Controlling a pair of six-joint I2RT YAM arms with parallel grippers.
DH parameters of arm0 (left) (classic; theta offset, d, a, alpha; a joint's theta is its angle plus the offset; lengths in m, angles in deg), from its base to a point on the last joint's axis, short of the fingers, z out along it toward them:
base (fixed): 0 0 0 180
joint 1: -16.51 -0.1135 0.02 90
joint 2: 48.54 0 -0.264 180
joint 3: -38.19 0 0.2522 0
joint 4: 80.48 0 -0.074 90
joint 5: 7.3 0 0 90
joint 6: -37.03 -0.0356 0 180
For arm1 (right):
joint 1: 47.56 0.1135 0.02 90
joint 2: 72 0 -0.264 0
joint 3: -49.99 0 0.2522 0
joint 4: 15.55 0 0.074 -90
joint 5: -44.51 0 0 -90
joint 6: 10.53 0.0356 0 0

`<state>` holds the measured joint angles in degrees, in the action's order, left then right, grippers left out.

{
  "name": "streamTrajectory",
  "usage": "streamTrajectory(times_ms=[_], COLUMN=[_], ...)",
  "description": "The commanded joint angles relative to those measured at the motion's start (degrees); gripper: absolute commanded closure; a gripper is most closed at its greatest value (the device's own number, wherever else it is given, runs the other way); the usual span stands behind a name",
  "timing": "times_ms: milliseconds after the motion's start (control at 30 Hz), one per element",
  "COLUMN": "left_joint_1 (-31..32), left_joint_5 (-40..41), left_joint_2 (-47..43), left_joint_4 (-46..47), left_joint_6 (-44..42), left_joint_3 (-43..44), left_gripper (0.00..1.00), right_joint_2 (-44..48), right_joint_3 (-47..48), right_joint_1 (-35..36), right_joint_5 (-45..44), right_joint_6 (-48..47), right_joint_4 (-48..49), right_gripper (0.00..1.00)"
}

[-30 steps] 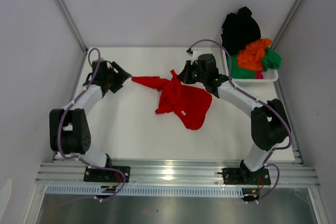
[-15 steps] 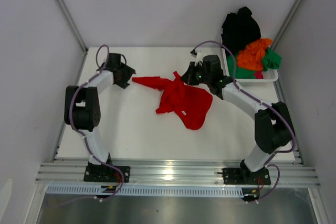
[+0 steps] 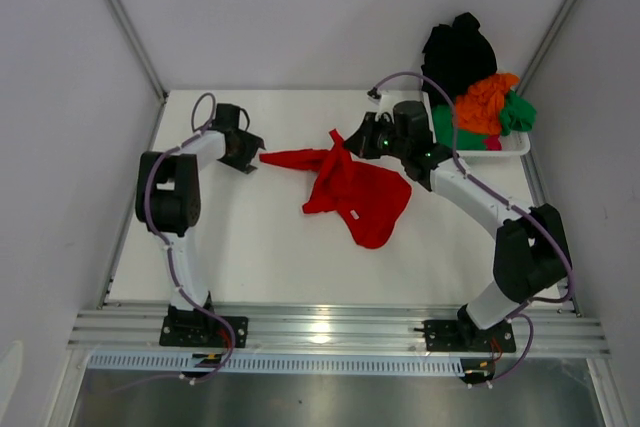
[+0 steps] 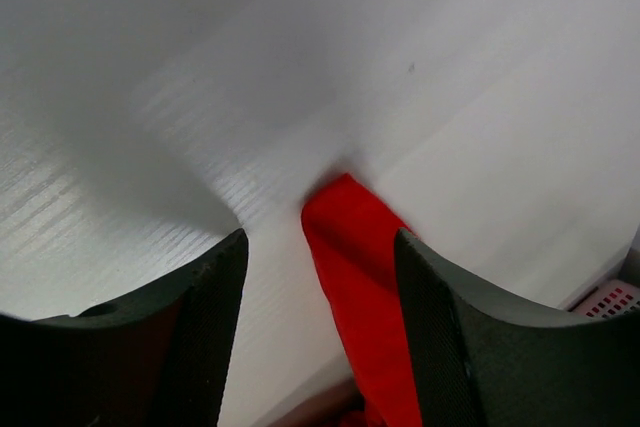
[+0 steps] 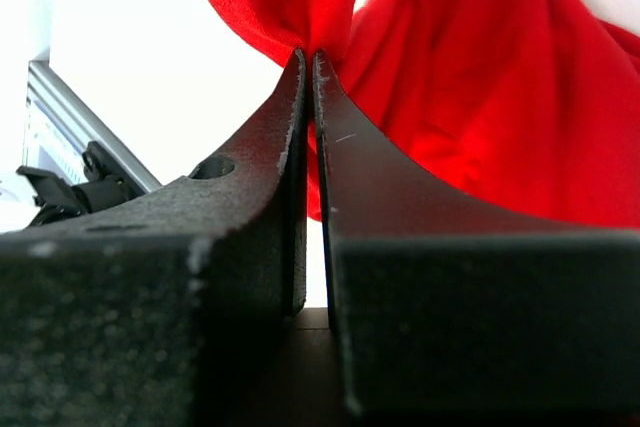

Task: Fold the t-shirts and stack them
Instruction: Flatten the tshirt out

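Observation:
The bright red t-shirt (image 3: 358, 193) lies crumpled mid-table, one sleeve stretched out to the left. My left gripper (image 3: 256, 154) is at that sleeve's tip. In the left wrist view its jaws stand open astride the red sleeve end (image 4: 358, 277), which lies close to the right finger (image 4: 470, 347). My right gripper (image 3: 352, 143) is shut on a raised fold of the red t-shirt (image 5: 470, 87); the cloth is pinched at its tips (image 5: 308, 52). More t-shirts are heaped at the back right: black (image 3: 457, 52), orange (image 3: 485, 102), green (image 3: 520, 112), and a bit of pink (image 3: 493, 144).
A white plastic basket (image 3: 512, 149) at the back right corner holds the heap of t-shirts. White walls and metal frame posts close in the table on three sides. A ribbed metal rail (image 3: 330, 327) runs along the near edge by the arm bases.
The left arm has reached right to the sleeve tip and its jaws have narrowed round it. The right gripper has drifted slightly right and up, dragging the red t-shirt along.

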<state>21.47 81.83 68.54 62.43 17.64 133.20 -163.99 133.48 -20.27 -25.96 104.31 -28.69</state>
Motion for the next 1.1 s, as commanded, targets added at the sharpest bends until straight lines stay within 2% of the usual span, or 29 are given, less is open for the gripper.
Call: streamTrajectory(times_ms=[0,67,300,533,733,1067], left_joint_1=[0.4,0.4,0.7,1.7,3.0,3.3], left_joint_5=[-1.7,-2.5,-4.8,-4.0,-0.9,0.6], left_joint_2=[1.5,2.0,1.6,2.9,5.6,7.2], left_joint_4=[0.6,1.5,3.2,-1.7,-7.5,-12.0], left_joint_6=[1.8,1.8,0.1,-0.8,-2.6,-5.5], left_joint_3=[2.2,2.2,0.9,4.0,10.8,14.5], left_gripper=[0.37,0.41,0.4,0.44,0.48,0.52], right_joint_2=[3.0,3.1,2.9,1.6,1.6,1.6], right_joint_3=[0.1,-0.2,-0.7,0.3,1.4,3.9], right_joint_1=[0.8,1.1,2.9,3.6,3.7,3.9], right_joint_5=[0.7,0.5,-1.0,-1.3,-1.5,-1.8], right_joint_6=[0.5,0.7,0.9,1.2,1.5,1.1], right_joint_4=[0.3,0.4,0.8,1.4,1.0,0.4], right_gripper=[1.0,1.0,1.0,1.0,1.0,1.0])
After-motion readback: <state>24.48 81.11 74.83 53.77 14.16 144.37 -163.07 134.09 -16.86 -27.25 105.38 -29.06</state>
